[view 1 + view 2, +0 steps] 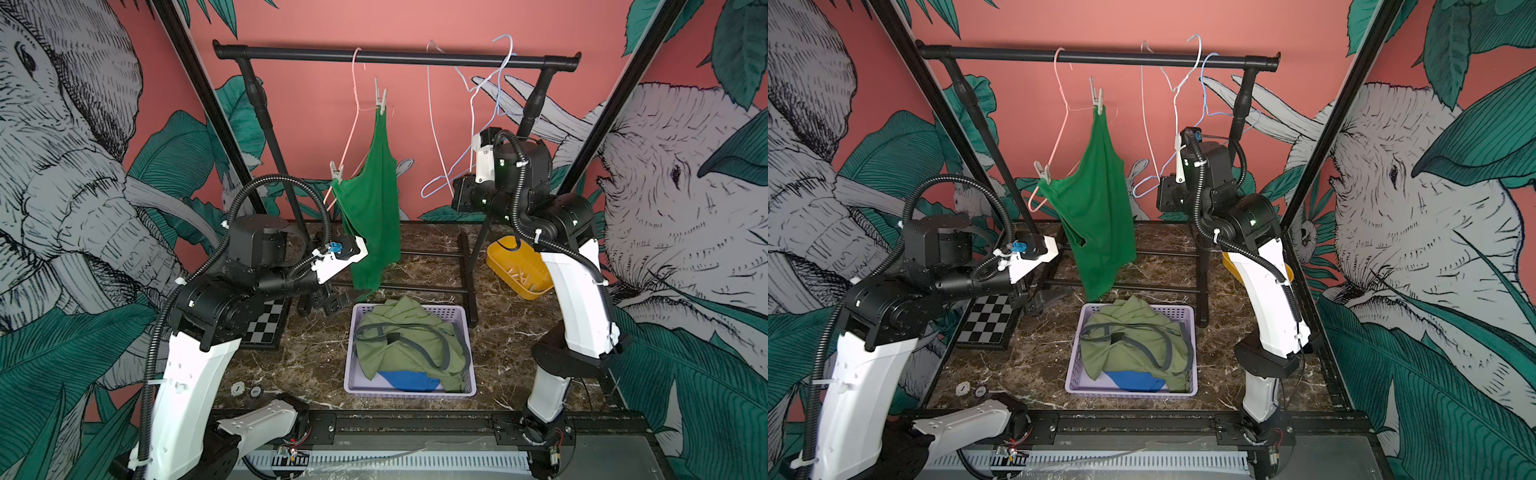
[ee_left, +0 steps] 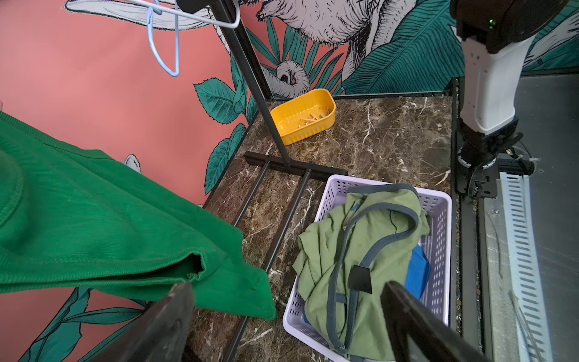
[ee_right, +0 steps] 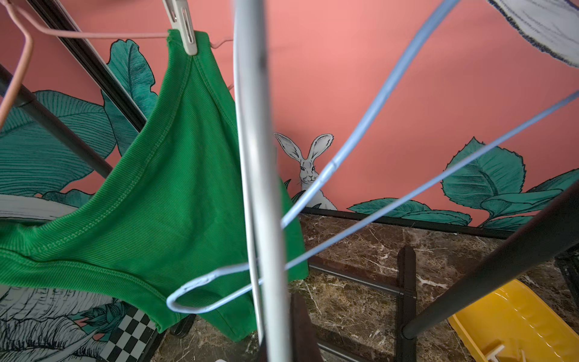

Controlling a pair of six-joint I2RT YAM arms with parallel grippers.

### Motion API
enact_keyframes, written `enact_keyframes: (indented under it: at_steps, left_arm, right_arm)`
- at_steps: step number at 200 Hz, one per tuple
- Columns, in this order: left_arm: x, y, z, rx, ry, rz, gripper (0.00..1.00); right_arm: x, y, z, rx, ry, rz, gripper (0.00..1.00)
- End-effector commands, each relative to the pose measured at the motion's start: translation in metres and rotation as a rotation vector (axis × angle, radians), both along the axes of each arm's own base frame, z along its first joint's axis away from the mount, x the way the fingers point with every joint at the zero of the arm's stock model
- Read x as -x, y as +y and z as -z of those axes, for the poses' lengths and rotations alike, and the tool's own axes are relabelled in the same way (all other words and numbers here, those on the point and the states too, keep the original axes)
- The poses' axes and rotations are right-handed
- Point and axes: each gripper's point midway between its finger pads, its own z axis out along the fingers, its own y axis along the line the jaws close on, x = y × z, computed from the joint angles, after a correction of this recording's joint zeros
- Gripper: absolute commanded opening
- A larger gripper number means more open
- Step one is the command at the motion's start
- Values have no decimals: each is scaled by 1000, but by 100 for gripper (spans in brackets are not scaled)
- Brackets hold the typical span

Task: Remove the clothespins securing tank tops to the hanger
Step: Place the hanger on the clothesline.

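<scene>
Clothespins (image 1: 381,99) pin the green top (image 1: 370,199) to its hanger (image 3: 103,34), left gripper (image 2: 286,286) open by the hem, likely to catch it, right gripper (image 3: 299,326) shut on a bare hanger (image 3: 250,125)

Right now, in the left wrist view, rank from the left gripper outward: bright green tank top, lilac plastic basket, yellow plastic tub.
From the left gripper:
1. Bright green tank top, hanging right beside it.
2. Lilac plastic basket, on the table beyond.
3. Yellow plastic tub, far back corner.
</scene>
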Motion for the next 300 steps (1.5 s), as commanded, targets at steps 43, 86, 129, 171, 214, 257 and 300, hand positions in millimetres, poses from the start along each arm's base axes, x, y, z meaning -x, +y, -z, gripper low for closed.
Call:
enact_keyframes:
  at_steps: [43,86,129,171,214,257,300]
  left_arm:
    - [2,-6,0,13,8,37,96]
    - [0,-8,-2,10,8,41,96]
    - [0,-10,-4,18,14,50,96]
    - [-2,-11,-1,14,22,54,96]
    - [0,-11,0,14,26,58,96]
    - [0,-13,-3,28,31,66,96]
    - [0,-15,-4,40,38,70,97]
  right_arm:
    - [-20,9,-4,-42,-29,-21,0]
    - [-28,14,0,-46,-23,-33,0]
    - [-36,16,4,-57,-14,-40,0]
    - [-41,22,18,-47,22,-57,0]
    - [-37,23,25,-40,52,-71,0]
    - [-22,19,12,-61,38,-102,0]
    - [-17,19,13,-50,45,-119,0]
